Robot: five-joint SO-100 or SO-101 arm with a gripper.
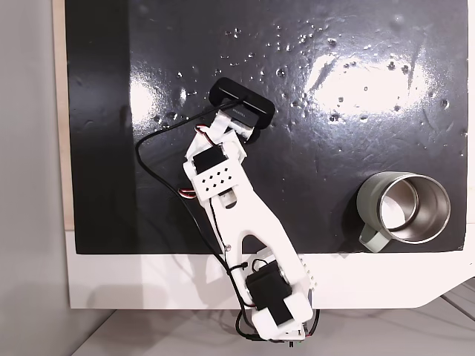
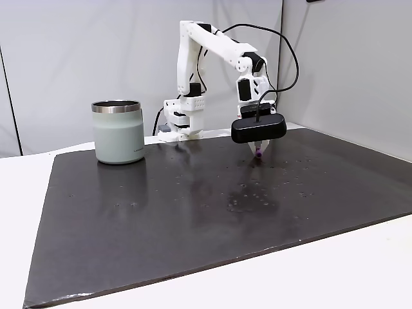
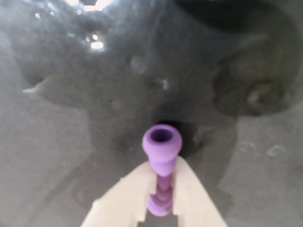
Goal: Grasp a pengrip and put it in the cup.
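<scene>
The pengrip [image 3: 162,163] is a soft lilac ribbed tube with a flared, hollow end, pinched lengthwise between two cream plastic fingers [image 3: 191,194]; the jaws are clamped on it, its open end jutting past their tips over the glossy, pitted black mat [image 3: 71,118]. The sage-green cup [image 1: 404,209], with its shiny steel inside bare, stands well away from the jaws on the worktop [image 2: 19,212].

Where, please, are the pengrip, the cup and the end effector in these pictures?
pengrip [image 3: 162,138]: wrist view, on its flared open end.
cup [image 2: 118,136]: a fixed view, on its green side wall.
end effector [image 3: 161,176]: wrist view, midway between the fingertips, shut on the pengrip.
</scene>
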